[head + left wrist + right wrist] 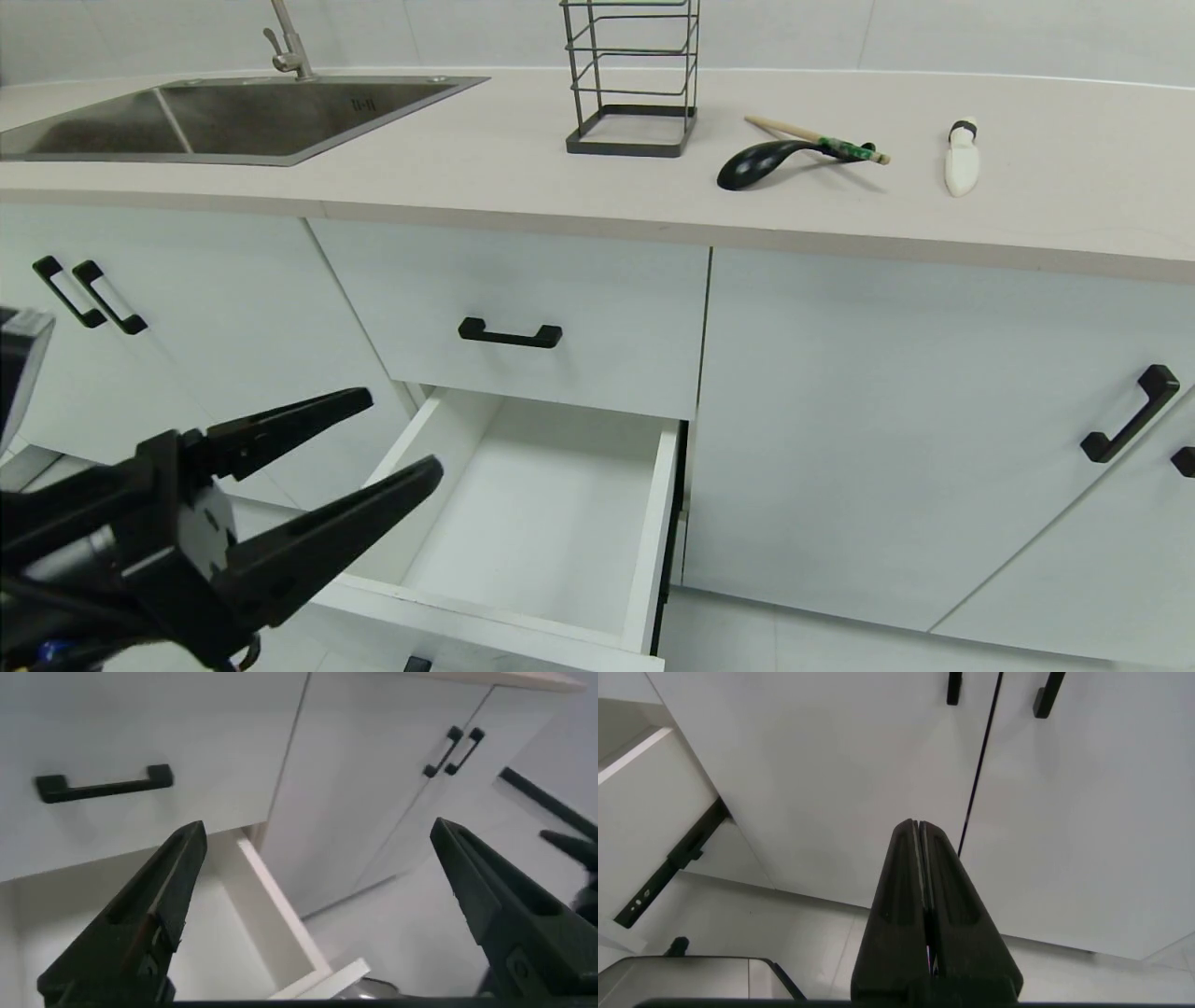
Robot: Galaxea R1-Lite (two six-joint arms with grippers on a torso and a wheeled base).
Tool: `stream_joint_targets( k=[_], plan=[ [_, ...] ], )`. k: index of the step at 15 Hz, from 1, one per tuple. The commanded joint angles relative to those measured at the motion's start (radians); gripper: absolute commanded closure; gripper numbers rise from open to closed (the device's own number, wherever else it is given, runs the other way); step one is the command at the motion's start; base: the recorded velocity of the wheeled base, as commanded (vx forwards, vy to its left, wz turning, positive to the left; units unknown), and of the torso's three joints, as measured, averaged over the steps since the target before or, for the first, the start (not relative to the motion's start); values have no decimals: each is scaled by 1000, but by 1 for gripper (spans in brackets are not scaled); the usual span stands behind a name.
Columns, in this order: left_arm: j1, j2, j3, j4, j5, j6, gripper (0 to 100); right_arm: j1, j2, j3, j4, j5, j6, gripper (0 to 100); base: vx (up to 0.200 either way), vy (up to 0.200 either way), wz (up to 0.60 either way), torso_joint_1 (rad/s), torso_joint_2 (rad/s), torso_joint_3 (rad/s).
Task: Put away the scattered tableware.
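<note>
In the head view, the drawer (649,523) at lower centre is open with nothing in it. The left hand (403,433) hangs beside it at lower left, wide and holding nothing. On the tabletop (467,177), upper right, lie a black spoon (758,164), chopsticks (810,137) across its handle, and a white utensil (963,166).

In the left wrist view, the same hand is spread before the drawer's side wall.

In the right wrist view, the right hand (918,835) is pressed together and empty, in front of cabinet doors.

I judge that the opening step is done. Next, 1 arm must rise to the tabletop and grasp 1 piece.

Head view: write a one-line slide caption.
Open left gripper by an open drawer; black spoon, chopsticks and white utensil lie on the counter.
</note>
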Motion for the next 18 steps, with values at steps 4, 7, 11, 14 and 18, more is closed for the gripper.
stream_joint_targets(
  k=[4,7,11,14,18],
  plan=[
    [211,-353,200,-4,22,78,0,0,0,1,-2,0,0,100,0,0,0,0,0,0],
    [283,-592,223,185,31,80,0,0,0,1,0,0,0,100,0,0,0,0,0,0],
    [373,-837,220,423,60,78,0,0,2,1,-2,1,-2,100,0,0,0,0,0,0],
    [415,-923,292,501,74,80,0,0,2,1,-2,0,-2,100,0,0,0,0,0,0],
    [485,-1081,353,717,150,94,0,0,2,1,-2,1,-2,100,0,0,0,0,0,0]
  ],
)
